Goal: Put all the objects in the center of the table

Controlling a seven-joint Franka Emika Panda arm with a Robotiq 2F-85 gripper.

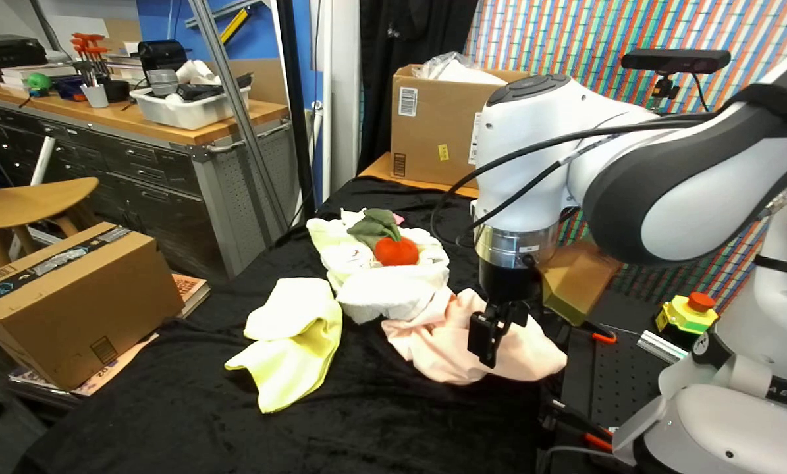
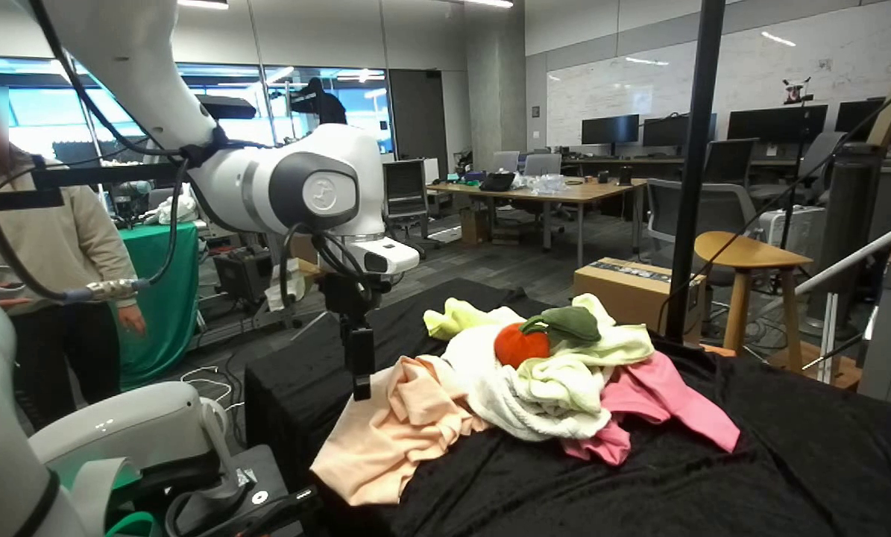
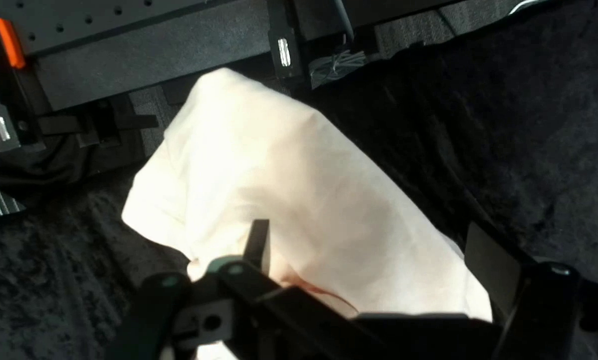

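A wide, rumpled peach cloth (image 2: 393, 440) of thin, smooth-looking fabric lies against a bunched, fluffy white towel (image 2: 482, 388), on the side nearer the white robot base (image 1: 709, 428). Above the peach cloth is the black two-fingered gripper (image 3: 366, 237), its fingers well apart and nothing held between them; whether a tip touches the fabric I cannot tell.

The peach cloth should be light, limp and hard to damage. It will likely fold at the pinch and trail the rest, so pushing would only crumple it. The better hold looks to be a raised fold on its outer part, away from the white towel, so the loose end can be lifted and laid inward. A shallow pinch may slip off; a deep one may catch the black velvety table covering (image 1: 433, 434) underneath.

In the white towel's folds rests a round, plush-looking red tomato (image 1: 395, 251), probably soft too, and apt to roll if the towel is tugged. Just beside the white towel lies a bright yellow-green folded cloth (image 1: 294, 349); a rose-pink cloth (image 2: 661, 403) shows from beneath the towel's edge. Both should handle limply, best taken by a ridge.
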